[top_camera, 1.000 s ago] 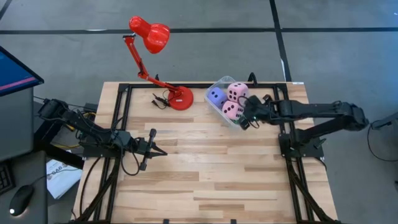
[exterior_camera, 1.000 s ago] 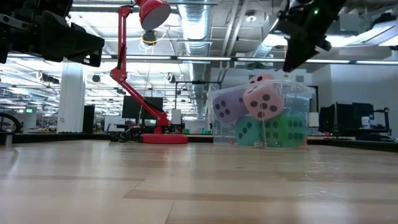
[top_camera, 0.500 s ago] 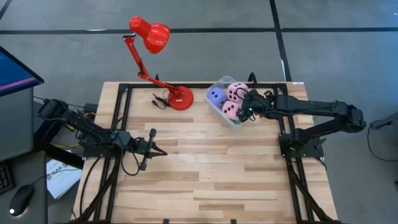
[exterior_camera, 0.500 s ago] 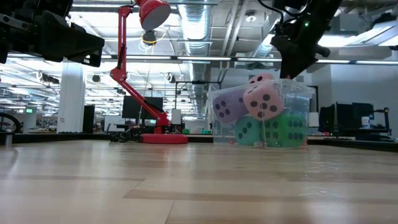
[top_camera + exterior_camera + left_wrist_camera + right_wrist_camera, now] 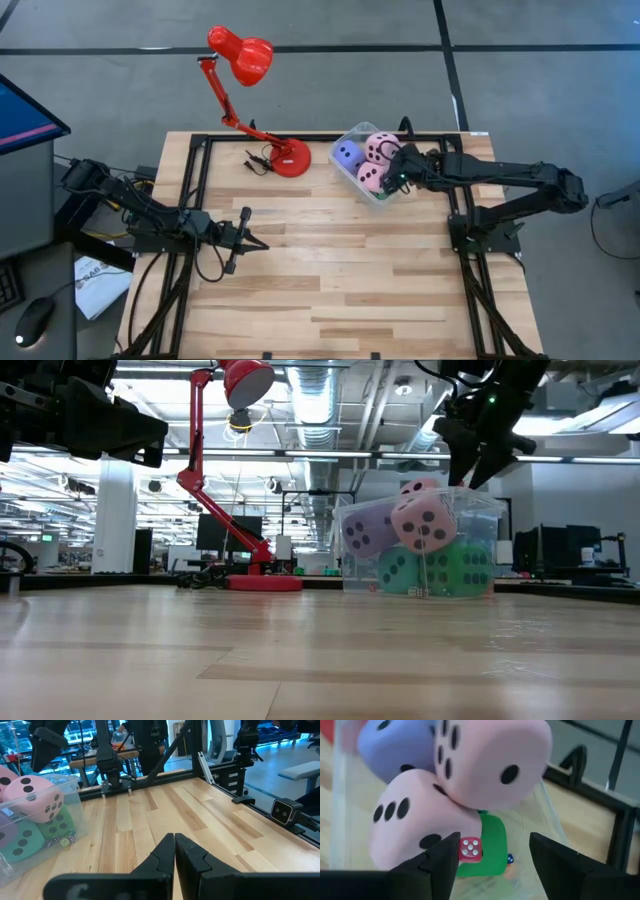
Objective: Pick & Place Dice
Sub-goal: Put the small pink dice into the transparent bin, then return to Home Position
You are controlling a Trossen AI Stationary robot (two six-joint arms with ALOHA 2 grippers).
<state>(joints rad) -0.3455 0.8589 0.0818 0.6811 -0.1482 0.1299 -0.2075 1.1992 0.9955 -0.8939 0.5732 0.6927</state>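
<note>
On the left of the counter the left gripper waits low over bare wood, its jaws pressed together on nothing. Farther right, past the red lamp, the clear tub sits at the counter's far edge, just right of the middle, holding the purple-blue die, two pink dice and green ones underneath. The right gripper hangs just above the tub's rim, jaws spread wide and empty, a tiny red die showing between them. The big cubes look soft and light; pinching opposite faces of a top pink one should hold, though plush may squash.
</note>
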